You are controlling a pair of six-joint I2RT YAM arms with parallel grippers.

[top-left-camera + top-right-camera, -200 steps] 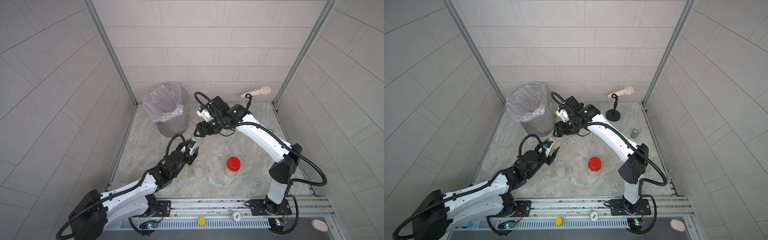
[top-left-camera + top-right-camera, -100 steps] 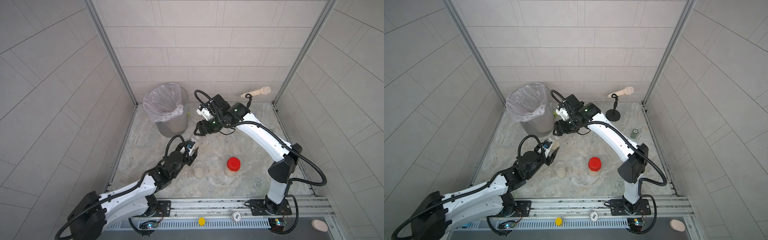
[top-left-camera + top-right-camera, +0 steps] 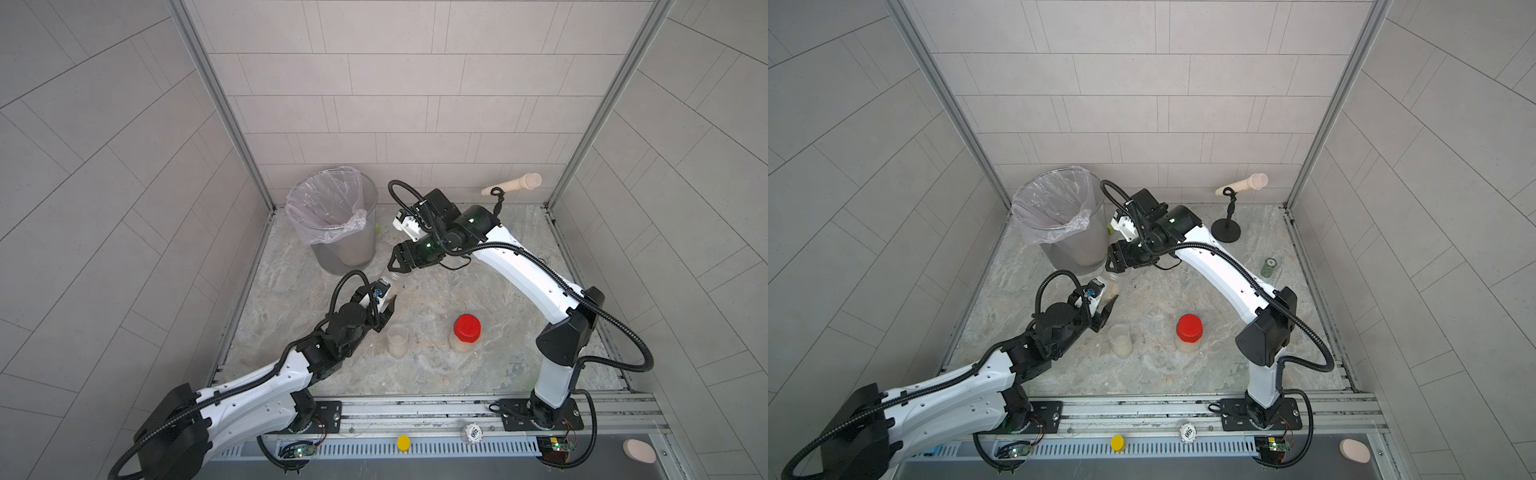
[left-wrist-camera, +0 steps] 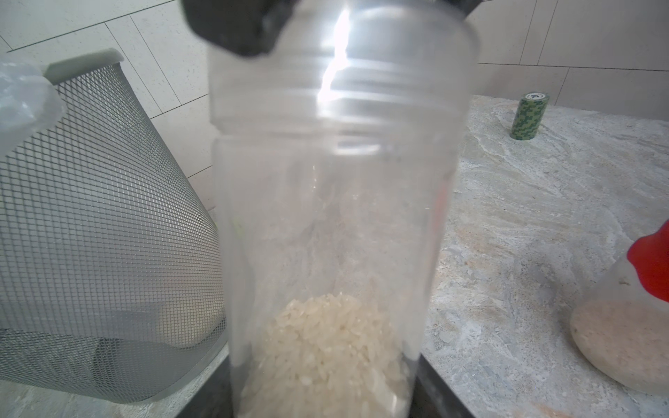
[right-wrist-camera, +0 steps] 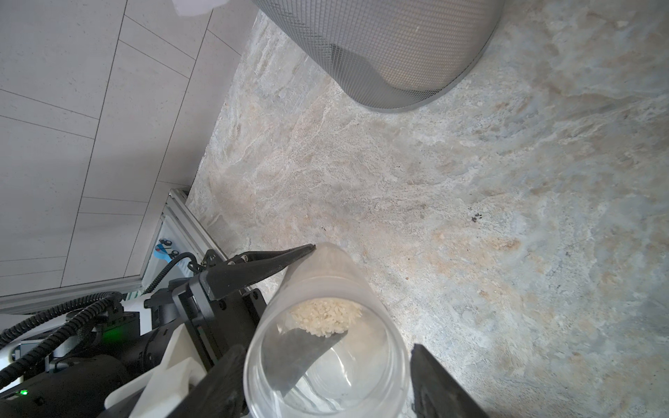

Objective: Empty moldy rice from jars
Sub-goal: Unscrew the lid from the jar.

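Stone tabletop (image 3: 457,270) carries everything here, and the biggest thing on it is the mesh bin (image 3: 357,249) with its plastic liner at the back. Just in front of the bin the two arms meet. The left gripper (image 3: 388,297) is clenched on the lower body of the held jar (image 4: 333,217), which is off the table and tilted, capped end toward the right gripper (image 3: 400,270). That gripper's jaws sit either side of the clear lid (image 5: 325,383) and look pressed onto it, so the step is judged to be unscrewing.

Nearer the front stand the clear-lidded jar (image 3: 397,340) and the red-lidded jar (image 3: 466,332), both apart from the grippers.

The moldy rice (image 4: 325,343) lies heaped at the held jar's bottom end, by the left fingers.

To do this well, the left clamp should hold firm without crushing the thin wall. The right should turn about the jar's own axis and lift the lid straight off. The mouth should stay above the rice until it is over the liner.
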